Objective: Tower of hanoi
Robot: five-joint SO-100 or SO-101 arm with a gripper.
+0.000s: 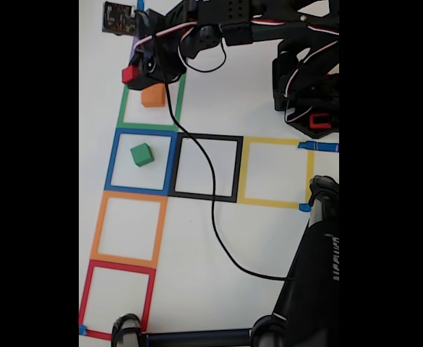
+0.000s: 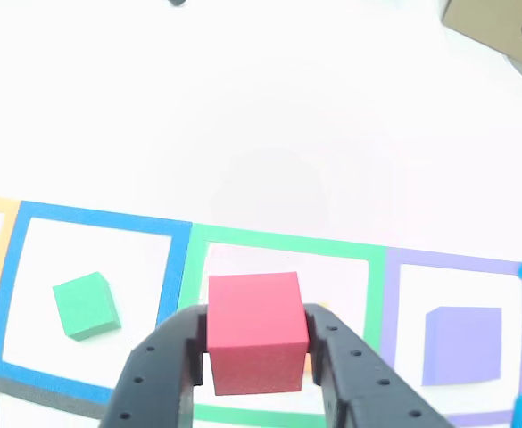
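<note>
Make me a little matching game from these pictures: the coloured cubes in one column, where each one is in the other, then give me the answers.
Things:
1. red cube
2. green cube
3. purple cube
4. orange cube

Places:
A. inside the blue taped square
B. inside the green taped square, on the table
C. held between the gripper fingers
D. inside the purple taped square

Pairs: 1-C, 2-A, 3-D, 4-B
</note>
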